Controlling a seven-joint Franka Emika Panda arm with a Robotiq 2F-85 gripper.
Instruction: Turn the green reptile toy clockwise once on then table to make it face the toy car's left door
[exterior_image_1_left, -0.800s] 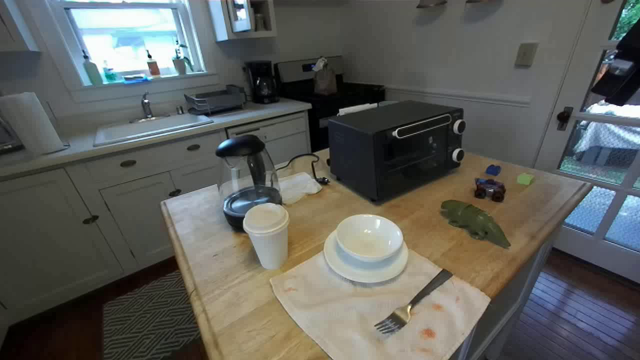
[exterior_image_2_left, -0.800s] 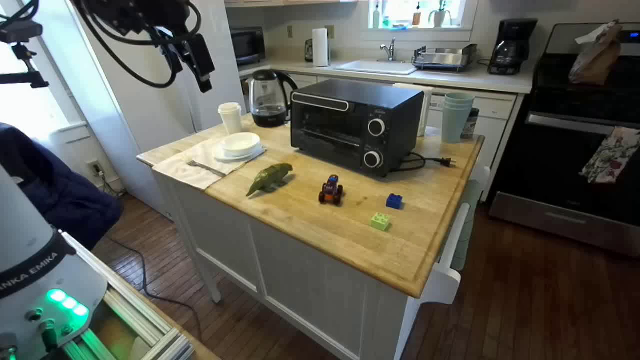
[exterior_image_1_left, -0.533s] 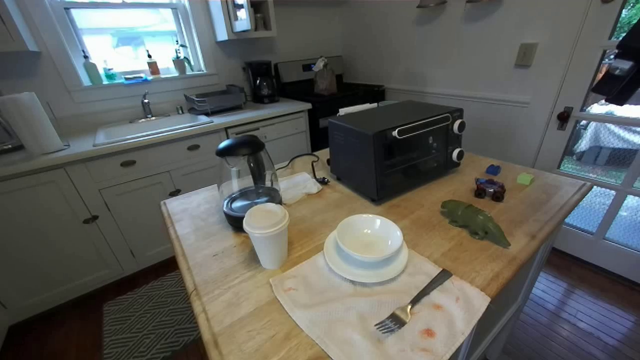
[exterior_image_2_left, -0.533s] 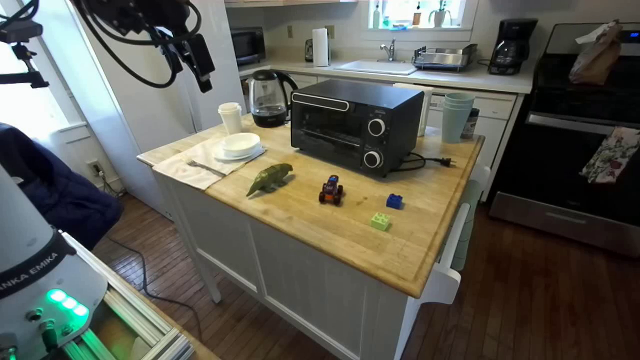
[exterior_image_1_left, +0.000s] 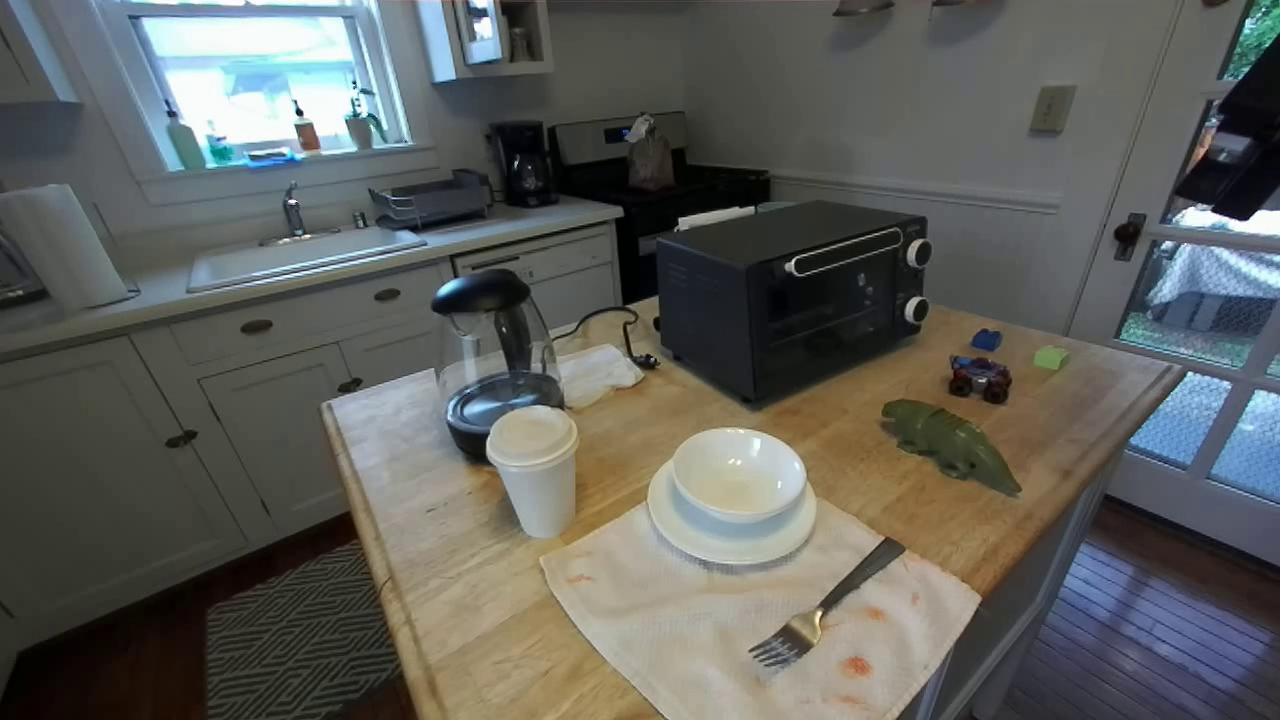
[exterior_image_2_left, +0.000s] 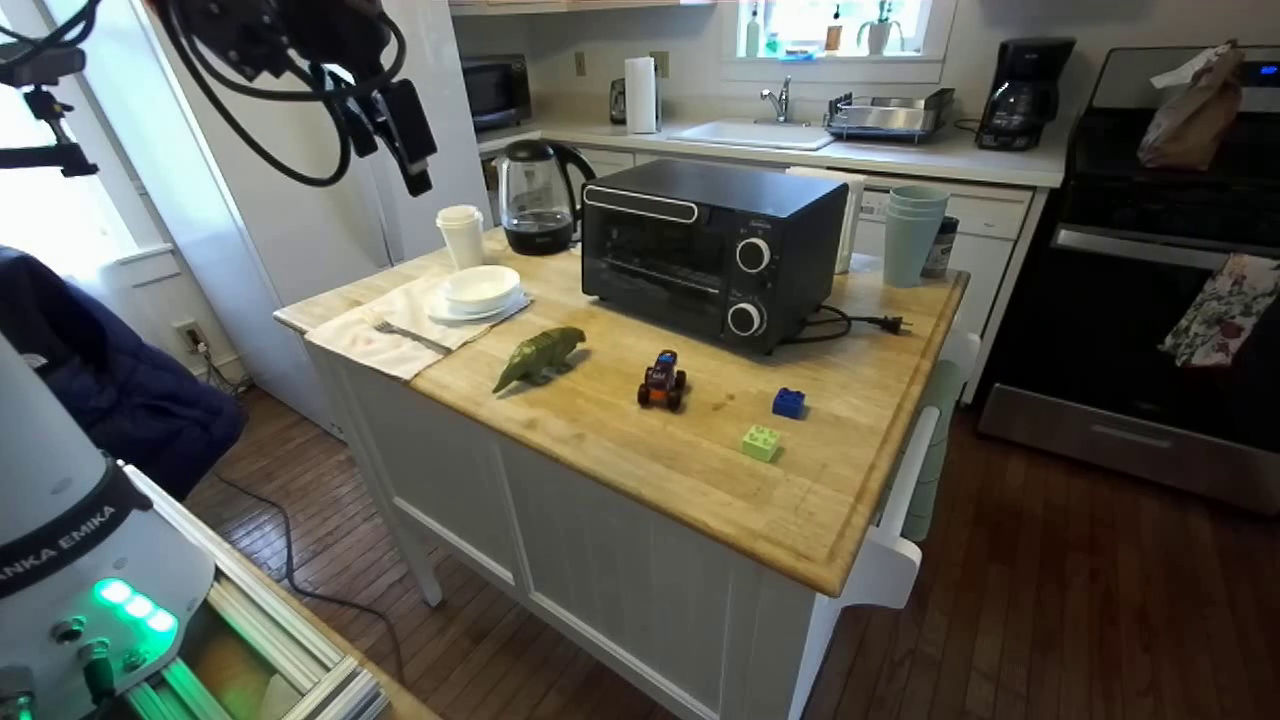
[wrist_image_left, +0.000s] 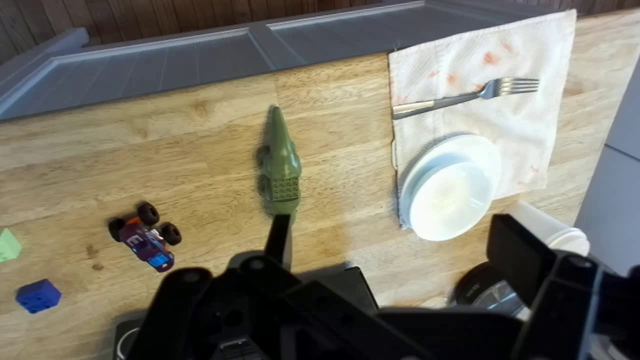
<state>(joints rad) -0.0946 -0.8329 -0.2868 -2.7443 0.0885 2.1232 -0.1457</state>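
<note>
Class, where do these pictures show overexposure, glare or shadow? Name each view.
In an exterior view, the window looks overexposed and the bowl shows a small glint; in the wrist view, the green reptile toy casts a soft shadow onto the table.

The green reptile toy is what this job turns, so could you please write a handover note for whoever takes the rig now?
Claw: open, holding nothing, raised above the table.
Green reptile toy: on the table, neither end pointing at the toy car, which stands apart.
Done: nothing that shows; the toy is not gripped and not facing the car.
Left: probably lower the claw, grip the toy, turn it clockwise once to face the car's left door (too small to make out), release.
</note>
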